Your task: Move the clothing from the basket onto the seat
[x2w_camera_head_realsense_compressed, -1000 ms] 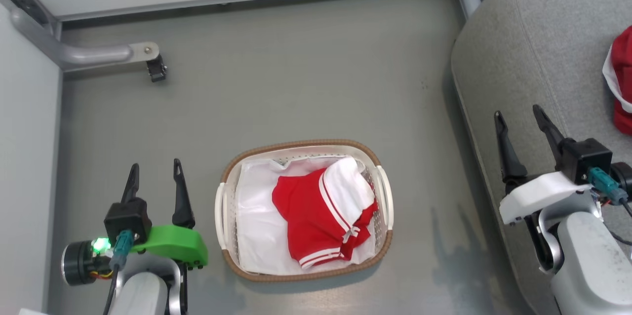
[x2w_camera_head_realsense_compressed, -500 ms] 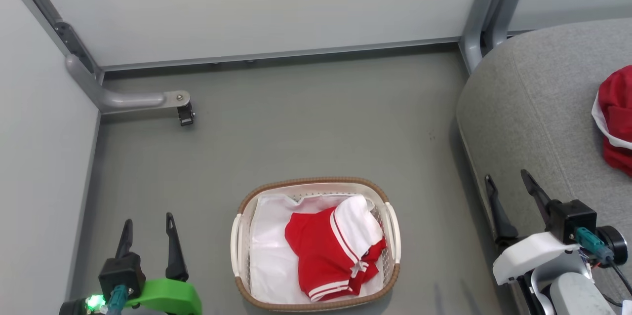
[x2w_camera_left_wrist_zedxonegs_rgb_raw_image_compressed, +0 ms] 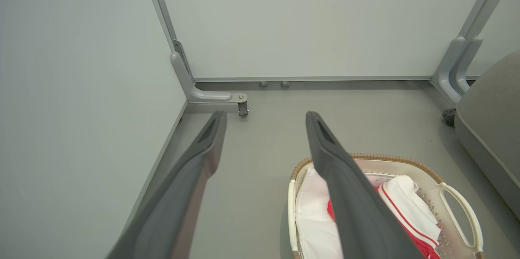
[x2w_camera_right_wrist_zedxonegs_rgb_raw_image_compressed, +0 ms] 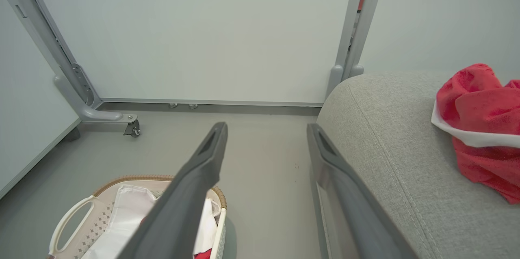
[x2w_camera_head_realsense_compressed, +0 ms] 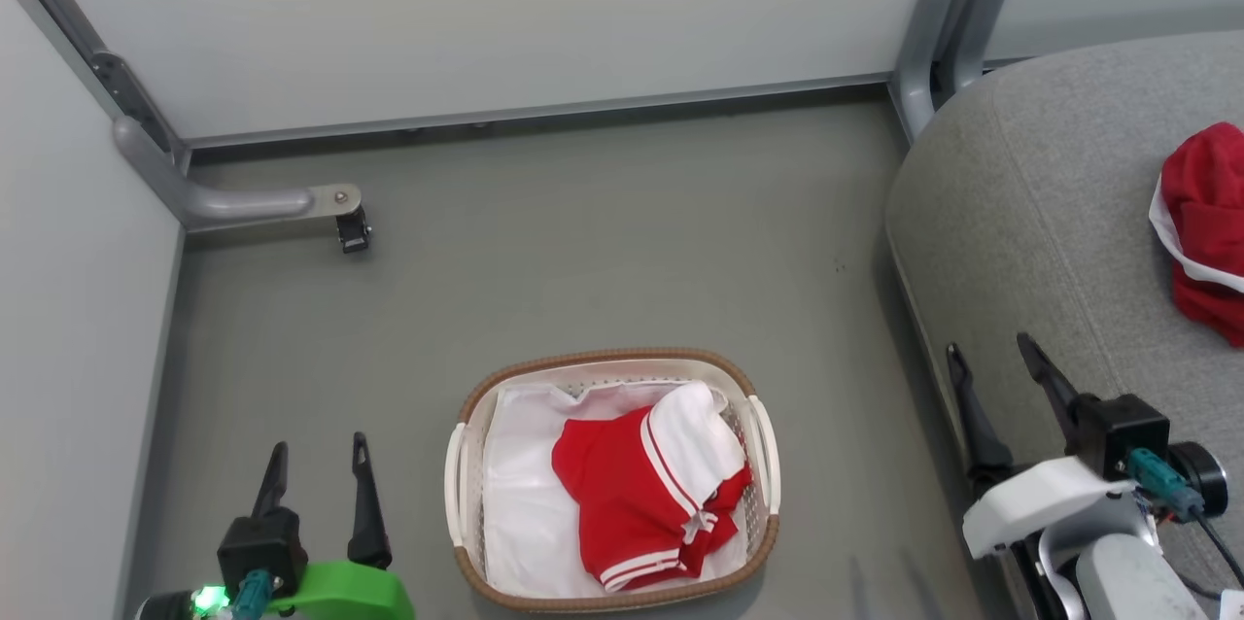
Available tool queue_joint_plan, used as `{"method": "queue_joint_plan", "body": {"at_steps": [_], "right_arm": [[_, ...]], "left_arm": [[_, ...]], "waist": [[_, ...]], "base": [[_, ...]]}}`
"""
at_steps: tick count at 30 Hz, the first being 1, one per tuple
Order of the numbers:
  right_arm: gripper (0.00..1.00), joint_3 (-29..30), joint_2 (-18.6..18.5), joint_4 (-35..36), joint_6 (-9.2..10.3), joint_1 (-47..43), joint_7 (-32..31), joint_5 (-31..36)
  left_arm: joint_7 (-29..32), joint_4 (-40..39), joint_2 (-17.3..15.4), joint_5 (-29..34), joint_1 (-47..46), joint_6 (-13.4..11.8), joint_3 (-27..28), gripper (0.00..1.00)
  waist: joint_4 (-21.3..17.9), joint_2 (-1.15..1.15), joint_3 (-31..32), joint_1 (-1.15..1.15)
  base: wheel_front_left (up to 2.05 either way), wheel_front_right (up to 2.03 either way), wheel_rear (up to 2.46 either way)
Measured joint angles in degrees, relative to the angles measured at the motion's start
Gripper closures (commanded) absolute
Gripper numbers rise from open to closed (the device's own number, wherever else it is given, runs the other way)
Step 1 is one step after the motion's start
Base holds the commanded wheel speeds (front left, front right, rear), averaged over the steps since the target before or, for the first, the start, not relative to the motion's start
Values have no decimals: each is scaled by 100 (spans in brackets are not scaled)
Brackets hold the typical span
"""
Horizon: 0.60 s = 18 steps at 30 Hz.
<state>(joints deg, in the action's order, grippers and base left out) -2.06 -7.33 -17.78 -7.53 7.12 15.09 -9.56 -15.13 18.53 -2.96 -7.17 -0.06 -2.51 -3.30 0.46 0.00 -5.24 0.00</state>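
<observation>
The white basket (x2w_camera_head_realsense_compressed: 457, 494) with a brown rim stands on the grey floor in the head view, lined with white cloth. Inside it lies red clothing (x2w_camera_head_realsense_compressed: 632, 494) with white stripes and a white panel. A second red garment (x2w_camera_head_realsense_compressed: 1205, 212) rests on the grey seat (x2w_camera_head_realsense_compressed: 1050, 231) at the right. My left gripper (x2w_camera_head_realsense_compressed: 321, 455) hangs open left of the basket with nothing between its fingers. My right gripper (x2w_camera_head_realsense_compressed: 991, 353) is open and empty beside the seat's front edge. The left wrist view shows the basket (x2w_camera_left_wrist_zedxonegs_rgb_raw_image_compressed: 455, 194) below right; the right wrist view shows the seat (x2w_camera_right_wrist_zedxonegs_rgb_raw_image_compressed: 406, 169) and the red garment (x2w_camera_right_wrist_zedxonegs_rgb_raw_image_compressed: 479, 121).
Pale partition walls close off the back and left. A grey metal foot with a caster (x2w_camera_head_realsense_compressed: 350, 231) juts onto the floor at the back left, and a grey post (x2w_camera_head_realsense_compressed: 933, 27) stands by the seat's far corner. Open floor lies between basket and wall.
The camera has tilted up, so the wall shows and the whole scene sits lower in the picture. Both grippers stay open and the clothing lies as before.
</observation>
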Motion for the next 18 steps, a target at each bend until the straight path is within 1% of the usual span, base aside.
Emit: {"method": "queue_joint_plan", "body": {"at_steps": [4,8,12,18], "right_arm": [[0,-30,-27,209,0,343,0,-40],[0,-90,-4,508,0,774,0,-112],[0,-219,7,836,0,1251,0,-166],[0,-382,7,1228,0,1793,1,-271]], "left_arm": [[1,109,4,-85,-263,5,-242,0],[-1,324,8,-194,-678,26,-601,0],[-1,694,13,-409,-1128,92,-980,0],[-1,1307,23,-499,-1933,124,-1541,0]], "waist": [[-48,0,-220,0],[-126,0,-551,0],[-241,0,-952,0],[-457,0,-1601,0]], "base": [[0,0,0],[0,0,0],[0,0,0],[0,0,0]]}}
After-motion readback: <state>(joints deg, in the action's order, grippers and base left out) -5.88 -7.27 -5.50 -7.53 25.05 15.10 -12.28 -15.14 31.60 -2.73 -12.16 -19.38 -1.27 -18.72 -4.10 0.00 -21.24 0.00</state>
